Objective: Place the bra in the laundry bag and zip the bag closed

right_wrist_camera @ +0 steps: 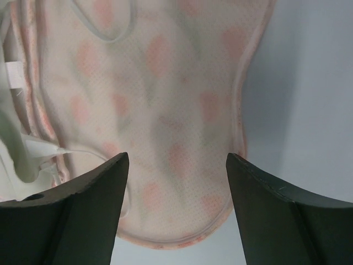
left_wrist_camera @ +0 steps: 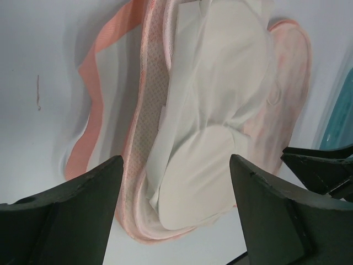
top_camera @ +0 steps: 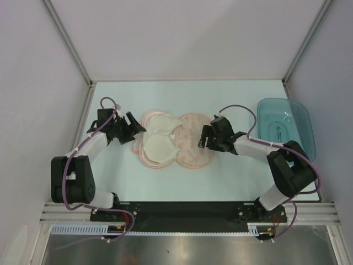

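Top external, moulded bra [top_camera: 157,147], double-lobed laundry bag [top_camera: 194,149]

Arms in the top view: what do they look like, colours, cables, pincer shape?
Both the left arm and right arm have black joint blocks, pale grey links and a looping purple cable. The left pincer and right pincer have matte black wedge-shaped fingers.

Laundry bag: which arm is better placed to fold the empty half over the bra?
Right, probably. The right gripper hangs open over the empty mesh half of the laundry bag; the left gripper sits by the half holding the bra.
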